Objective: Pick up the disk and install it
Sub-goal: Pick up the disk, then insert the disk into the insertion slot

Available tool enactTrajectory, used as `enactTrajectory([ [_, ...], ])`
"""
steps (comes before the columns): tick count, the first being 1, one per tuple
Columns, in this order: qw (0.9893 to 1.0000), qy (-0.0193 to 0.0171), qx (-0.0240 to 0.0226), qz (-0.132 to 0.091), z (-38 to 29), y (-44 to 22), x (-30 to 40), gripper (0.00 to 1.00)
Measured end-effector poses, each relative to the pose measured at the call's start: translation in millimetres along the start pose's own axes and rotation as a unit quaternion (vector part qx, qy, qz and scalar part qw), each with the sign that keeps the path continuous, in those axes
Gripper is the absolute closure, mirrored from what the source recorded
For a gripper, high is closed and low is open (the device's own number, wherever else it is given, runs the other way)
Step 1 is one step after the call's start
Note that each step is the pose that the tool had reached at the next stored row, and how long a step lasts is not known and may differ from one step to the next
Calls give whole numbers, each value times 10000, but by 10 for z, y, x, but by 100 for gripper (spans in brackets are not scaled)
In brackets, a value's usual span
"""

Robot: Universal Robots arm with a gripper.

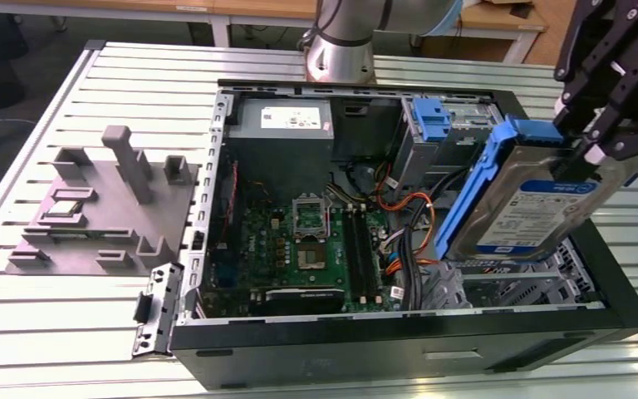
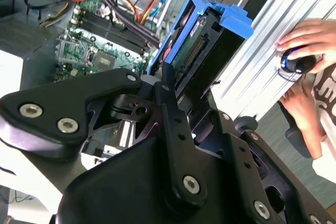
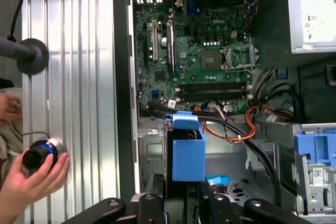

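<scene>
Pick-up looks done, install is not. The black multi-link gripper (image 1: 585, 154) has its jaws clenched on the upper end of the flat silver-metal disk with the blue-and-white label and blue plastic rails (image 1: 530, 204). The disk hangs in the air, touching nothing else I can see. It sits over the exterior view's right side of the open black computer case (image 1: 408, 349), above the grey perforated metal drive cage (image 1: 507, 283) and beside the green motherboard (image 1: 308, 241). It is not seated in any bay, so placement and seating are left, judging from how it lies. Orientation in the exterior view: the long axis is steeply tilted, with the gripped end high toward the exterior view's right and the free end low toward the exterior view's left, dipping toward the case interior. The label face is turned to the camera and one blue rail runs along the edge facing the motherboard. In the first wrist view the disk (image 3: 187, 150) is edge-on with the blue rail end leading, pointing away from the gripper (image 3: 178, 198) into the case. The second wrist view shows the disk (image 2: 205, 40) from its unlabelled side. A person's hand (image 3: 31, 177) rests on the grey slatted metal table (image 1: 76, 332), outside the case.
</scene>
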State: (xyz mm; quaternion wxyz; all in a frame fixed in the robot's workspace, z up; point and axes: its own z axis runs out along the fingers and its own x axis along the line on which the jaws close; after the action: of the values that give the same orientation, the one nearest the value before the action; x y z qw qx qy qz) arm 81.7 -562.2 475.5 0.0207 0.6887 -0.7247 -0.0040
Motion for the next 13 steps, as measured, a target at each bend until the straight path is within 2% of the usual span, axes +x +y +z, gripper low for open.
enactTrajectory([
  [4, 10000, -9, -1, -4, 5, -76, -6, 65],
  [6, 10000, -44, -1, -22, 10, -90, -7, 65],
  [13, 9999, -40, 1, -143, 53, -182, -12, 65],
])
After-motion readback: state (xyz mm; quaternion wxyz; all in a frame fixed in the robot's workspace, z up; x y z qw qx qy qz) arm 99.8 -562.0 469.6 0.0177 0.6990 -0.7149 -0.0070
